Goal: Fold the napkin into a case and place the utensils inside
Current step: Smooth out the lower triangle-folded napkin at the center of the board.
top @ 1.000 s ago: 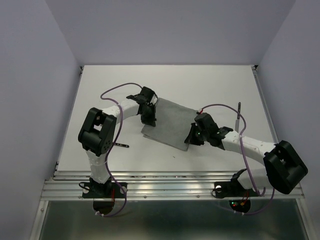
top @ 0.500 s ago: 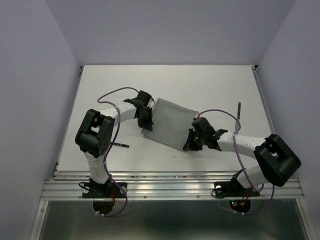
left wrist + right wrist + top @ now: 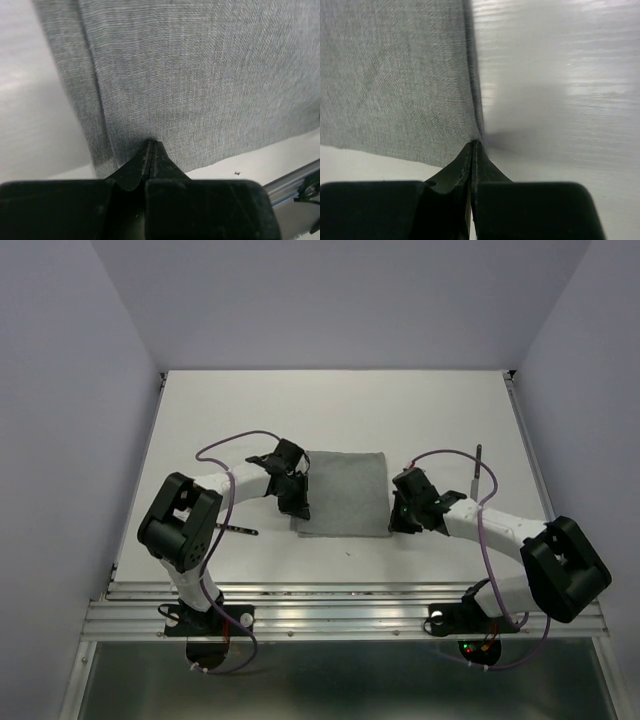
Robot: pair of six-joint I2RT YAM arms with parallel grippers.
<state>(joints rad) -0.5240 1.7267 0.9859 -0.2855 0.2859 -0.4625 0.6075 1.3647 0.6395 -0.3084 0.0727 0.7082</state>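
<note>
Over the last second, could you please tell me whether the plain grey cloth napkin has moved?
Yes. The napkin has turned counterclockwise, from skewed to square with the near metal rail.

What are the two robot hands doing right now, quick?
Left gripper: closed, pinching the napkin near its left edge.
Right gripper: closed, pinching the napkin's right edge.

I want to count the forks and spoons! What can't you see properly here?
Left utensil: top view, too tiny to name.
Right utensil: top view, too thin, lower end behind the right arm.
Napkin layers: too small from the top; both wrist views crop it.
</note>
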